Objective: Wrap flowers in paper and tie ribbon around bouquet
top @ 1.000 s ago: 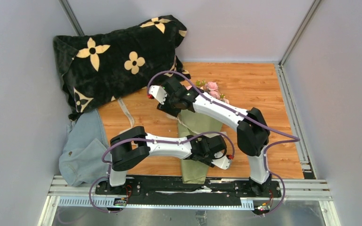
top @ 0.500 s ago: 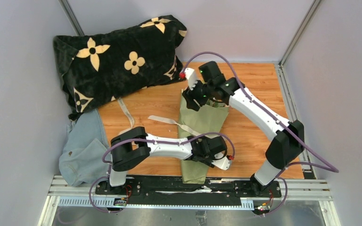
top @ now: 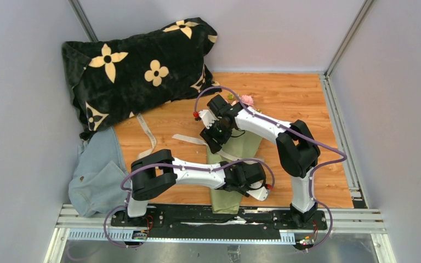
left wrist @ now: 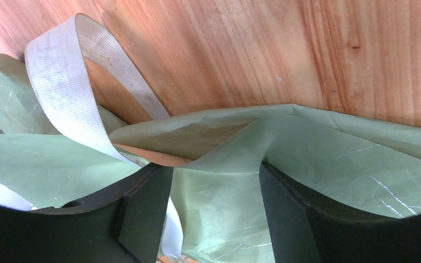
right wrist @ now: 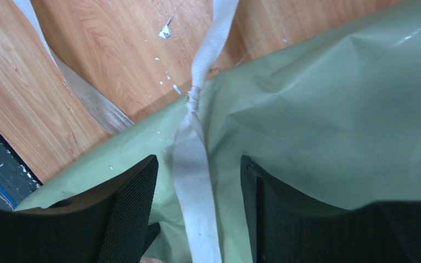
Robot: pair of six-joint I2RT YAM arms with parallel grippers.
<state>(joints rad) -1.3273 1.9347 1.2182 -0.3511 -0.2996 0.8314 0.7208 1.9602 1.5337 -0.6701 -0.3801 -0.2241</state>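
Note:
The bouquet (top: 231, 159) lies lengthwise on the wooden table, wrapped in olive-green paper (right wrist: 329, 109), with the pink flowers (top: 245, 99) showing at its far end. A cream ribbon (top: 189, 139) trails off to its left. My right gripper (top: 209, 144) hovers over the bouquet's middle. In the right wrist view it (right wrist: 197, 162) is open, and the knotted ribbon (right wrist: 193, 137) runs untouched between its fingers. My left gripper (top: 240, 189) is at the bouquet's near end. Its jaws (left wrist: 214, 167) are partly open around the paper-wrapped bouquet (left wrist: 225, 186), beside a ribbon loop (left wrist: 60, 76).
A black pillow with tan flower prints (top: 137, 60) lies at the back left. A pale blue-grey cloth (top: 96, 175) is heaped at the left edge. Another ribbon length (top: 148, 131) lies on the wood near it. Walls close in on three sides, and a metal rail (top: 219, 219) runs along the near edge.
My right gripper opened its jaws, swung out to the bouquet's far end and came back over its middle. A ribbon strip now lies left of the bouquet. The left arm stayed put.

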